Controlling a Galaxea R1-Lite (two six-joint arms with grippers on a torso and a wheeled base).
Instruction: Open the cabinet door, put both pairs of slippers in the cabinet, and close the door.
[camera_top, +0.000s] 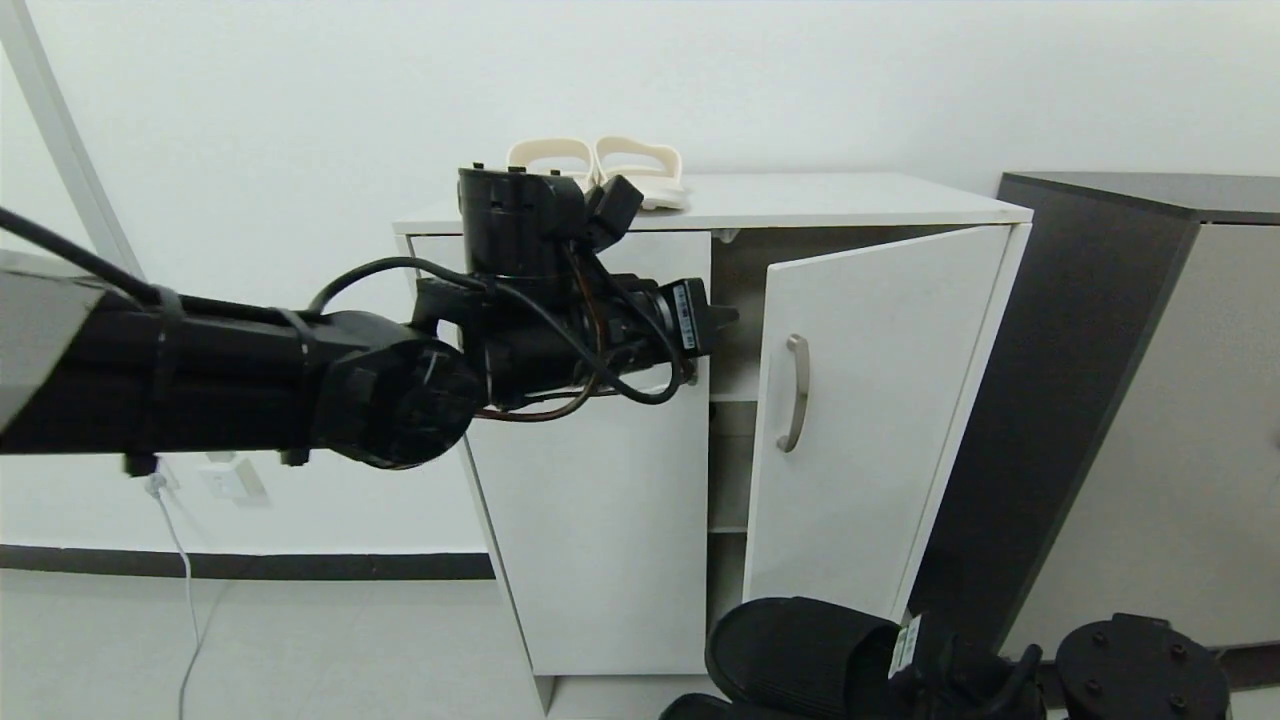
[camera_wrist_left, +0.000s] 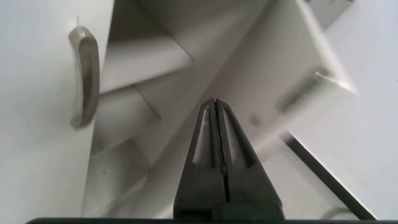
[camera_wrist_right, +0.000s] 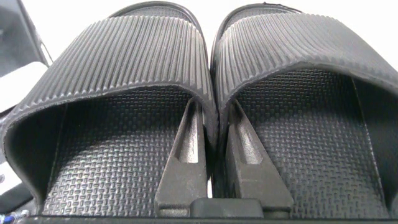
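Cabinets line the far wall: the white cabinet (camera_top: 850, 200) in the middle, a dark cabinet (camera_top: 1100, 400) touching its right side. The white one's left door (camera_top: 590, 540) is shut. Its right door (camera_top: 860, 420) hangs swung out toward the near side, and shelves show in the gap between the two. A brushed metal handle (camera_top: 795, 392) runs upright near that door's free edge.

Across the left door, level with the upper shelf, the left arm (camera_top: 250, 380) stretches flat from the left. Its wrist is turned toward the gap, and the left jaws are pressed together on nothing at the opening. A white label (camera_top: 683, 312) sits on that wrist, its print too small to read.

Cream slippers (camera_top: 600, 165) lie side by side on the cabinet's top, toward its far left corner. Black slippers (camera_top: 800, 650) are held low and near, in front of the open door, by the right arm (camera_top: 1140, 670). The right jaws reach in under the ribbed straps and pinch the pair's touching inner sides between them.

Low on the wall at the left there is a socket (camera_top: 235, 480), and a pale cable (camera_top: 185, 580) drops to the floor.
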